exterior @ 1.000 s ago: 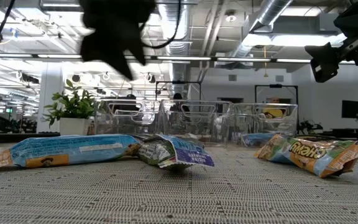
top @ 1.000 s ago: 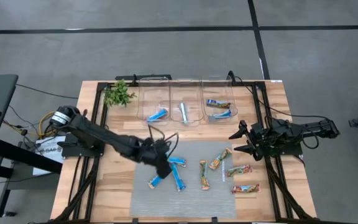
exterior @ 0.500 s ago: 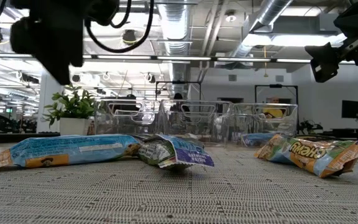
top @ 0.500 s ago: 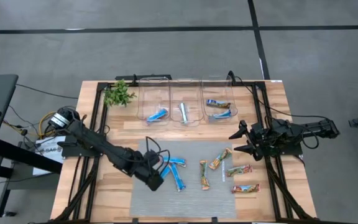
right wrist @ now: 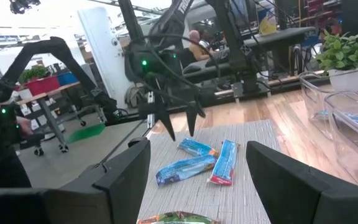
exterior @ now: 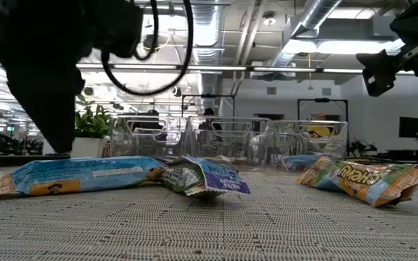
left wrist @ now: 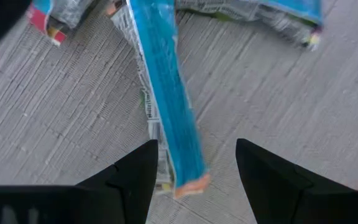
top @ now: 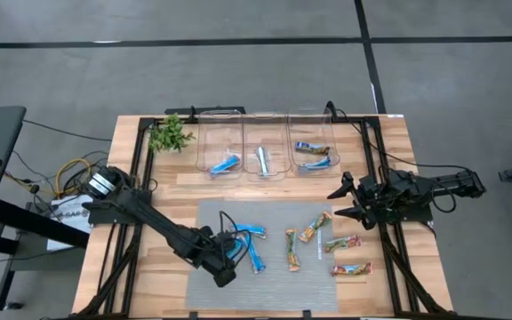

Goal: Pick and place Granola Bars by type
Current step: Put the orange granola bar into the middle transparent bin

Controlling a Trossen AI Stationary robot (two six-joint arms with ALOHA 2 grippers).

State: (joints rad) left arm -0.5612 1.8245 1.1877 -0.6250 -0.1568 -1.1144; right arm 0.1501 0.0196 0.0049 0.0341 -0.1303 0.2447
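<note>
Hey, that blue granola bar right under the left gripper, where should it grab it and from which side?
Grip the blue granola bar across its narrow width near the middle, coming straight down from above. It lies flat on the woven mat, long and thin, so its long edges are what the open left gripper can likely straddle.

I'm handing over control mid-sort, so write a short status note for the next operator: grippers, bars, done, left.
Left gripper: fingers open, low over a blue bar on the grey mat, holding nothing.
Right gripper: open, empty, waiting at the mat's right edge.
Done: one blue bar in the left bin, one silver-looking bar in the middle bin, two bars in the right bin.
Left: blue bars and the four tan bars on the mat and just off its right edge.
</note>
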